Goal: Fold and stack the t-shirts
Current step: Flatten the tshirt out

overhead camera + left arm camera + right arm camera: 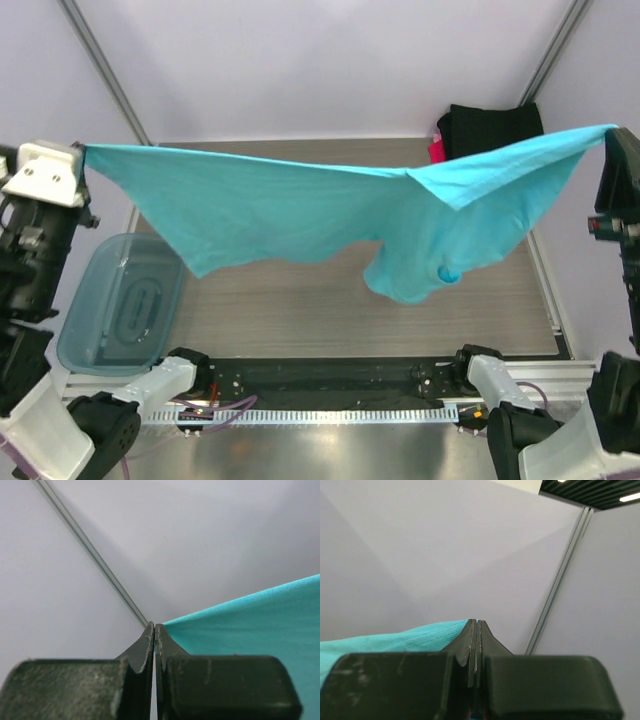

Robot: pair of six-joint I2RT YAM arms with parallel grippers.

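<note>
left arm (35, 240): black links, white block with two screws, upper left
right arm (620, 215): black links, right edge
bases (165, 378): white shells, black joints, bottom corners
cables (228, 408): thin, purple, lower left
left gripper (155, 626): dark scuffed blocks, toothed tapered tips
right gripper (477, 622): same dark, scuffed build

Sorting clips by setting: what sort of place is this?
Probably a robot lab cell: pale walls, metal frame posts, and a bright turquoise cloth t-shirt stretched between the left end effector and right end effector.

The turquoise t-shirt (300, 215) spans the whole desk (300, 325) width. Under it, room is free between the bin (82, 330) and the far-right stack (490, 125).
</note>
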